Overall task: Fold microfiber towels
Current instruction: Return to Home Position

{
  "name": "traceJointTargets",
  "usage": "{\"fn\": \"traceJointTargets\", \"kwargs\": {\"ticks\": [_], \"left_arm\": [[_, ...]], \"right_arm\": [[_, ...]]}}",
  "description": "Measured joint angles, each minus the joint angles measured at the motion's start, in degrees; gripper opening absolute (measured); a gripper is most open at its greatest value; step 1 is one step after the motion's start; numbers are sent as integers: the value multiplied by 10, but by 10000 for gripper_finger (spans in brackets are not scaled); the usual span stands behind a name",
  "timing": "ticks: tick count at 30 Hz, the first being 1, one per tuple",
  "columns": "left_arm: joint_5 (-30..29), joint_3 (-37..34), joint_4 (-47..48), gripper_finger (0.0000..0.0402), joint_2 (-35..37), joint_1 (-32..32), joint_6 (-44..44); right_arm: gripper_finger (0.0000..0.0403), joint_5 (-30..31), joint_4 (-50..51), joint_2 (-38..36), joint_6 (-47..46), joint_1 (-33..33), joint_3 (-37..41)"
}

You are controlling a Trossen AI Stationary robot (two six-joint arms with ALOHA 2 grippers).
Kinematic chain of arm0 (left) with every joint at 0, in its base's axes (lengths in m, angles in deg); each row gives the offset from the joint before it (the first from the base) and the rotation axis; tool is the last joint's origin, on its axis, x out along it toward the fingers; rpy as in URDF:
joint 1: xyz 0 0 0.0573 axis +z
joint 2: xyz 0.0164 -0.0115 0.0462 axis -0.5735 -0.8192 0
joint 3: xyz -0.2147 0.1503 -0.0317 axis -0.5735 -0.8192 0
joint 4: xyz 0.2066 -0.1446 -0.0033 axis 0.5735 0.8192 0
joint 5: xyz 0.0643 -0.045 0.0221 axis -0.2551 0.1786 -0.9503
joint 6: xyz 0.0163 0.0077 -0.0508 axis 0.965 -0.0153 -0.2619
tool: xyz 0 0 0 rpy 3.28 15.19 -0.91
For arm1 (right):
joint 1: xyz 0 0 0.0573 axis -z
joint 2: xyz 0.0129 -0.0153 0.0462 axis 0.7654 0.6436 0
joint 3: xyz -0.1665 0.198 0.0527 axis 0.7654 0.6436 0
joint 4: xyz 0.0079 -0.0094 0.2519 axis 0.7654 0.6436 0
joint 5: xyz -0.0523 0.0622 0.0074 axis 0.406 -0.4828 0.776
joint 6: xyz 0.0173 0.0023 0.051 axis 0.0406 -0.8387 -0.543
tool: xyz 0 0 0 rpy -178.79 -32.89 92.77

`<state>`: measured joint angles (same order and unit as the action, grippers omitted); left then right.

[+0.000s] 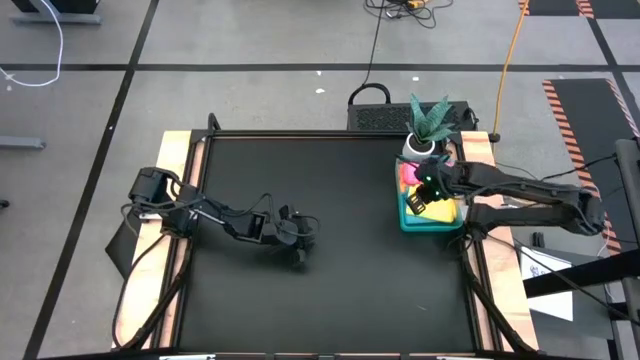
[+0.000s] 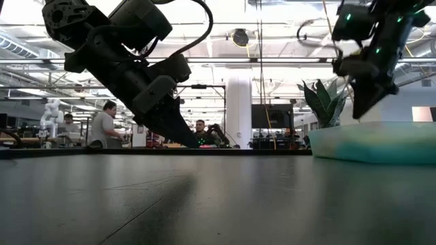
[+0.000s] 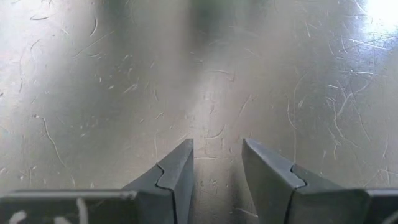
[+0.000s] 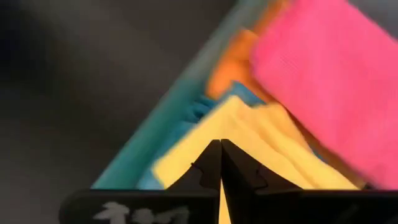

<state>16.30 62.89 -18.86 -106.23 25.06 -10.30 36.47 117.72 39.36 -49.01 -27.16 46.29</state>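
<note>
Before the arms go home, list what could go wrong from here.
The shut right tool hangs over the folded yellow microfiber towel in the green plastic tray; if a fibre is caught, lifting may drag it out. Pulling back, its arm might brush the green potted plant beside the tray.

Robotics lab hall: people working behind, white pillar, floor tape, cables, hazard stripes.
</note>
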Motion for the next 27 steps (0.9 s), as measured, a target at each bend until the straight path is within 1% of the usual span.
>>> {"fn": "traceJointTargets", "kwargs": {"ticks": [3, 6, 8, 11, 13, 16, 19, 22, 27], "left_arm": [[0, 0, 2, 134, 5, 0, 0], [-1, 0, 9, 106, 44, -5, 21], [-1, 0, 21, 77, 83, -8, 40], [-2, 0, 57, 25, 155, -13, 58], [-5, 1, 75, 8, 208, -19, 65], [-42, -5, 120, 10, 280, -34, 69], [-79, -23, 154, 5, 349, -52, 68], [-93, -56, 159, 6, 411, -68, 65], [-96, -129, 157, 4, 518, -82, 54]], "right_arm": [[0, -6, -29, -42, 19, -38, 3], [0, -52, -96, -88, 42, -90, 24], [0, -77, -169, -118, 51, -132, 47], [0, -94, -301, -156, 71, -197, 98], [0, -106, -389, -174, 88, -239, 137], [0, -109, -518, -188, 96, -295, 196], [0, -107, -607, -190, 96, -336, 246], [0, -107, -637, -196, 98, -364, 271], [0, -104, -639, -212, 120, -383, 282]]}}
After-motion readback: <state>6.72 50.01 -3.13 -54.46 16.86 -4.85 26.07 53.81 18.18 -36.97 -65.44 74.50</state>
